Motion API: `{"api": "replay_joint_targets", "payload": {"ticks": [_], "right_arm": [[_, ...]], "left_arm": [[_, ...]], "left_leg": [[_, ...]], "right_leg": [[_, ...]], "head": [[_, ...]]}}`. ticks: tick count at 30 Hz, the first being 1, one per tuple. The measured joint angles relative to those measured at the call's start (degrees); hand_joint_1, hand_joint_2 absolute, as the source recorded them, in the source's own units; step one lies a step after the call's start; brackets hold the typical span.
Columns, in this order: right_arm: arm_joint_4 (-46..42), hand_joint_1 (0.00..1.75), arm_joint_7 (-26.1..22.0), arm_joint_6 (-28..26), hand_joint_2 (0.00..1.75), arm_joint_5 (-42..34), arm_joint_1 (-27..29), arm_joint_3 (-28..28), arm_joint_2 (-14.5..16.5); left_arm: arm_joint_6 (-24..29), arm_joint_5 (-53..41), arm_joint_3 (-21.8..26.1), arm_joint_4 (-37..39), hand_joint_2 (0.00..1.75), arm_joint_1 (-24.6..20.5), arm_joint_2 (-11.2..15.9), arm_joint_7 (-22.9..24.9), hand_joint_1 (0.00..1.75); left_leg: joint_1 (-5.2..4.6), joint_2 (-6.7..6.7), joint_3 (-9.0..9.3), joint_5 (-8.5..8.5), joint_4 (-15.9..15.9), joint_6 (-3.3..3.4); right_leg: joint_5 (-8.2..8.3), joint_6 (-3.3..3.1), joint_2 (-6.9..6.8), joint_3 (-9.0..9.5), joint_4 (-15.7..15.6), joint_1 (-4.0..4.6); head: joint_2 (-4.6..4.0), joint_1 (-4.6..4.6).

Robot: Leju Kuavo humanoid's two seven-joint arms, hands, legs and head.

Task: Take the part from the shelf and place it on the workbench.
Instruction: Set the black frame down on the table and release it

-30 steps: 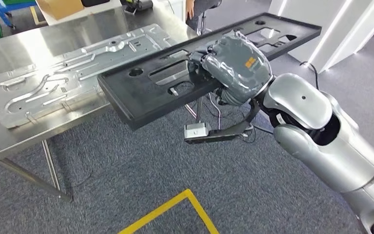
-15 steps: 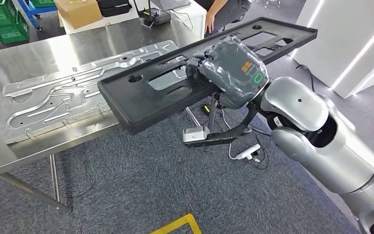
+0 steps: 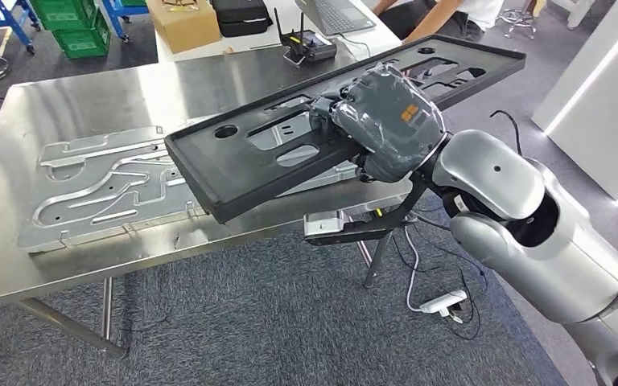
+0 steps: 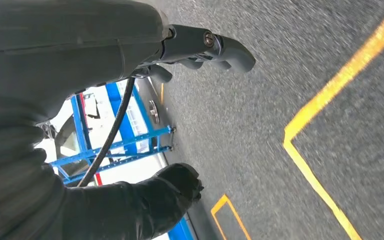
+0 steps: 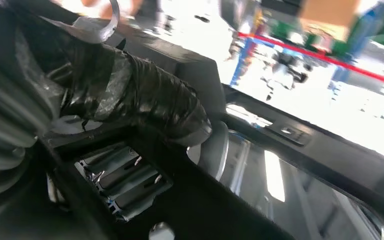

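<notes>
A long black plastic panel (image 3: 241,165) with several cut-outs is the part. My right hand (image 3: 386,121), in its grey cover, grips it near the middle of its long edge. The panel hangs level above the steel workbench (image 3: 88,96), with its near left corner just inside the bench's front edge. In the right wrist view my fingers (image 5: 130,95) wrap over the panel's rim (image 5: 220,200). My left hand (image 4: 190,115) hangs over the grey floor, fingers apart and holding nothing.
A pressed silver metal plate (image 3: 105,185) lies on the bench under the panel. At the bench's far side stand a cardboard box (image 3: 183,22), a black case (image 3: 241,14) and a small router (image 3: 310,47). A person's arm (image 3: 442,12) shows beyond. A power strip (image 3: 442,303) lies on the floor.
The whole view has shifted: the bench now lies nearer and further under the panel. My right hand keeps its grip on the panel.
</notes>
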Motion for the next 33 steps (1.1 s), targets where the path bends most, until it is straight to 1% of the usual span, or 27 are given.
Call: {"api": "replay_joint_targets", "payload": {"ticks": [1,3,4,6,7,8,9,10,11,12,13,15,16,17,19,20,21,22,24,25,26,27,29,30,31,32,33], "right_arm": [[0.02,1.75,-0.02,0.0,1.75,0.0,0.03,0.03,-0.01],[-0.19,1.75,-0.01,0.0,1.75,-0.01,-0.1,0.04,0.19],[-0.21,1.75,0.01,-0.01,1.75,0.0,-0.15,0.04,0.27],[-0.19,1.75,0.08,-0.01,1.75,0.02,-0.26,0.05,0.29],[-0.17,1.75,0.1,-0.01,1.75,0.03,-0.22,0.05,0.28],[-0.18,1.75,0.11,-0.01,1.75,0.03,-0.16,0.07,0.28],[-0.18,1.75,0.09,-0.01,1.75,0.03,-0.08,0.1,0.29],[-0.17,1.75,0.07,0.0,1.75,0.03,-0.01,0.16,0.32],[-0.16,1.75,0.04,0.0,1.75,0.03,0.03,0.22,0.34],[-0.14,1.75,0.04,0.01,1.75,0.03,0.05,0.27,0.35],[-0.09,1.75,0.04,0.02,1.75,0.03,0.06,0.31,0.37],[0.08,1.75,0.02,0.04,1.75,0.03,0.14,0.47,0.4],[0.14,1.75,0.01,0.06,1.75,0.03,0.11,0.59,0.47],[0.14,1.75,-0.01,0.06,1.75,0.03,0.06,0.71,0.55],[-0.02,1.75,0.01,0.04,1.75,0.03,-0.74,0.81,0.79],[-0.11,1.75,0.02,0.02,1.75,0.03,-1.26,0.8,0.88],[-0.15,1.75,0.03,0.0,1.75,0.03,-1.74,0.8,0.97],[-0.16,1.75,0.02,-0.01,1.75,0.03,-1.92,0.83,1.02],[-0.06,1.75,0.02,-0.01,1.75,0.03,-1.5,1.07,1.02],[0.04,1.75,0.02,0.0,1.75,0.03,-1.11,1.27,1.02],[0.16,1.75,0.02,0.01,1.75,0.03,-0.74,1.49,1.01],[0.28,1.75,0.02,0.02,1.75,0.03,-0.49,1.65,1.01],[0.52,1.75,0.02,0.02,1.75,0.03,-0.22,1.8,0.99],[0.69,1.75,0.02,0.1,1.75,0.02,-0.13,1.86,0.98],[0.85,1.75,0.02,0.28,1.75,-0.09,-0.02,1.97,1.0],[1.01,1.75,-0.02,0.55,1.75,-0.34,0.12,2.13,1.14],[1.13,1.75,-0.04,0.88,1.75,-0.65,0.17,2.27,1.29]], "left_arm": [[-0.02,0.01,0.01,0.02,1.75,-0.03,-0.05,0.0,0.0],[-0.01,0.0,0.02,0.01,1.75,-0.07,-0.02,-0.01,0.0],[-0.01,0.01,0.03,0.0,1.75,-0.03,0.02,-0.02,0.0],[0.0,0.01,0.03,-0.01,1.75,-0.18,0.1,-0.02,0.0],[0.0,0.02,0.03,-0.01,1.75,-0.29,0.12,-0.02,0.0],[0.0,0.02,0.03,-0.01,1.75,-0.38,0.14,-0.02,0.0],[0.01,0.02,0.03,-0.01,1.75,-0.36,0.15,0.0,0.0],[0.02,0.02,0.03,-0.01,1.75,-0.24,0.16,0.01,0.0],[0.03,0.01,0.03,-0.01,1.75,-0.09,0.16,0.03,0.0],[0.03,0.01,0.03,-0.01,1.75,0.05,0.16,0.04,0.0],[0.04,-0.01,0.04,-0.01,1.75,0.17,0.22,0.04,0.0],[0.05,-0.04,0.05,0.01,1.75,0.27,0.45,0.04,0.0],[0.07,-0.06,0.06,0.0,1.75,0.23,0.56,0.03,0.0],[0.07,-0.08,0.06,-0.01,1.75,0.19,0.63,0.02,0.0],[0.09,-0.13,0.07,-0.05,1.75,0.1,0.65,0.0,0.0],[0.08,-0.14,0.08,-0.05,1.75,0.07,0.67,-0.02,0.0],[0.08,-0.13,0.1,-0.05,1.75,-0.06,0.68,-0.04,0.0],[0.06,-0.09,0.12,-0.05,1.75,-0.23,0.68,-0.08,0.0],[0.05,0.06,0.18,-0.05,1.75,-0.59,0.63,-0.2,0.0],[0.04,0.12,0.2,-0.05,1.75,-0.62,0.58,-0.25,0.0],[0.03,0.19,0.25,-0.05,1.75,-0.56,0.52,-0.27,0.0],[0.0,0.22,0.33,-0.05,1.75,-0.42,0.46,-0.25,0.0],[-0.08,0.25,0.57,-0.03,1.75,-0.2,0.22,-0.16,0.0],[-0.11,0.25,0.71,0.0,1.75,-0.18,0.07,-0.11,0.0],[-0.14,0.25,0.83,0.02,1.75,-0.17,-0.06,-0.08,0.0],[-0.16,0.24,0.93,0.04,1.75,-0.15,-0.16,-0.07,0.0],[-0.16,0.23,1.03,0.03,1.75,-0.1,-0.14,-0.05,0.0]], "left_leg": [[0.11,-0.51,0.74,-0.37,-0.11,-0.38],[0.23,-0.74,1.77,0.14,0.09,-1.11],[0.25,0.39,1.44,1.33,2.05,-1.38],[0.18,3.54,-1.94,2.63,8.43,-1.71],[0.11,4.98,-4.54,1.96,12.08,-1.81],[0.03,5.5,-7.06,-0.07,14.53,-1.85],[-0.11,5.65,-9.16,-3.0,15.66,-1.79],[-0.3,5.69,-10.79,-6.0,15.48,-1.57],[-0.57,5.71,-11.83,-7.66,14.1,-1.14],[-0.96,5.87,-12.45,-7.27,11.78,-0.48],[-1.52,6.41,-12.71,-4.18,8.65,0.52],[-2.95,7.51,-12.51,4.18,3.77,2.51],[-3.43,7.76,-12.13,6.75,2.37,3.1],[-3.6,7.56,-11.59,7.38,1.76,3.26],[-3.15,6.69,-9.71,7.67,0.66,3.04],[-2.92,6.32,-8.85,8.16,0.37,2.94],[-2.74,5.9,-8.16,8.59,0.23,2.87],[-2.61,5.55,-7.9,8.79,0.2,2.8],[-2.3,4.48,-7.65,8.36,0.15,2.62],[-2.16,3.86,-7.47,8.04,0.15,2.48],[-2.05,3.2,-7.14,7.64,0.16,2.34],[-1.99,2.54,-6.7,7.23,0.16,2.21],[-1.86,1.48,-5.82,6.42,0.22,1.94],[-1.76,0.97,-5.65,6.1,0.2,1.74],[-1.57,0.52,-5.64,5.82,0.11,1.47],[-1.43,0.2,-5.71,5.7,0.19,1.19],[-1.33,0.0,-5.62,5.62,0.01,0.99]], "right_leg": [[2.84,-0.35,0.46,0.32,-1.74,0.12],[2.52,-1.46,-0.17,1.97,-2.42,0.41],[2.04,-2.06,-0.66,3.1,-2.67,0.47],[0.9,-3.06,-1.67,5.45,-2.84,0.67],[-0.04,-3.38,-2.21,6.54,-2.87,0.89],[-0.95,-3.62,-2.66,7.54,-2.88,1.11],[-1.89,-3.78,-3.08,8.57,-2.89,1.34],[-2.93,-3.95,-3.5,9.8,-2.9,1.63],[-3.97,-4.11,-3.92,11.09,-2.91,1.93],[-5.02,-4.25,-4.39,12.4,-2.95,2.27],[-6.06,-4.4,-4.89,13.56,-3.02,2.58],[-8.0,-4.23,-5.42,15.43,-3.03,3.05],[-8.92,-4.01,-5.73,16.28,-3.16,3.15],[-9.43,-3.75,-5.91,17.29,-3.07,3.22],[-9.74,-3.43,-6.03,18.4,-1.82,3.19],[-9.77,-3.17,-5.4,18.15,-0.12,3.06],[-10.36,-2.74,-4.66,16.88,2.47,2.81],[-11.45,-2.25,-3.93,15.1,5.4,2.5],[-14.88,-1.46,-3.42,10.18,11.57,1.82],[-16.15,-1.26,-3.41,8.25,12.96,1.59],[-16.38,-1.19,-3.37,6.91,12.85,1.4],[-14.88,-1.28,-3.18,6.39,10.85,1.3],[-7.66,-2.0,-1.41,6.47,3.76,1.41],[-4.53,-2.52,-0.46,6.63,0.66,1.6],[-2.23,-2.99,0.26,6.78,-1.35,1.84],[-1.34,-3.34,0.46,7.02,-2.33,2.03],[-1.33,-3.29,0.23,7.4,-2.74,2.11]], "head": [[0.01,0.0],[0.03,-0.13],[0.03,-0.2],[0.03,-0.54],[0.03,-0.74],[0.03,-0.89],[0.03,-0.95],[0.03,-1.01],[0.02,-0.99],[0.02,-1.0],[0.02,-0.97],[0.02,-0.71],[0.02,-0.6],[0.02,-0.49],[0.02,-0.56],[0.02,-0.52],[0.02,-0.54],[0.02,-0.52],[0.01,-0.49],[0.02,-0.46],[0.02,-0.44],[0.02,-0.44],[0.01,-0.48],[0.0,-0.5],[0.0,-0.47],[0.01,-0.47],[0.01,-0.41]]}}
